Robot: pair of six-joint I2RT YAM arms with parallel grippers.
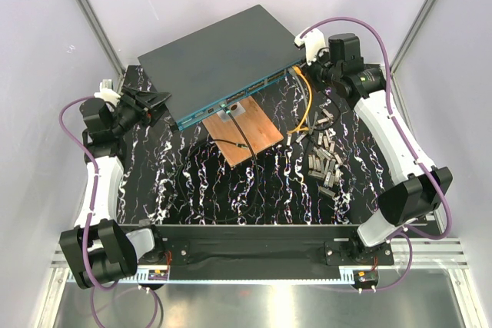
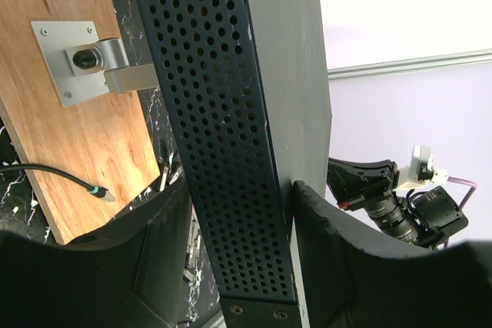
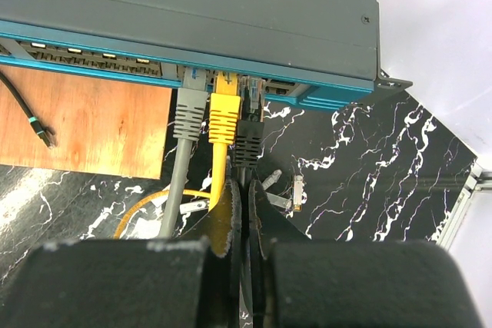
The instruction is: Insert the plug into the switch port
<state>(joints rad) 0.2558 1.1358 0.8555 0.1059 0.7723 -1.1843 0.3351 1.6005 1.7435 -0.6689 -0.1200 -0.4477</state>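
**Right-wrist view, nearest first.** The jaws of the right gripper (image 3: 246, 197) are pressed almost together, pinching the tail of a black moulded plug (image 3: 247, 142). The plug stands at the teal-blue front edge of the large flat dark-grey network switch (image 3: 192, 5). Its clear nose is at the mouth of a port just right of a yellow plug (image 3: 224, 117) and a grey plug (image 3: 190, 113). Its boot sits further out than theirs, so we judge it entered but not home. We cannot tell whether the latch has caught.

**Left-wrist view.** Farther off, at the switch's opposite end, the jaws of the left gripper (image 2: 238, 259) straddle the perforated side wall and pinch the casing between them. This braces the casing on its metal bracket well above the black marbled table (image 3: 369, 167), with a plywood board (image 3: 84, 120) below it that carries the bracket's plate.

**Seating the plug.** We would push straight along the port axis, keeping the plug square to its neighbours. Because the hold is so far back, a skewed thrust could buckle the tail or jam the nose. We would keep the left brace firm so the switch cannot slide away. We would stop when the black boot lines up with the yellow one.
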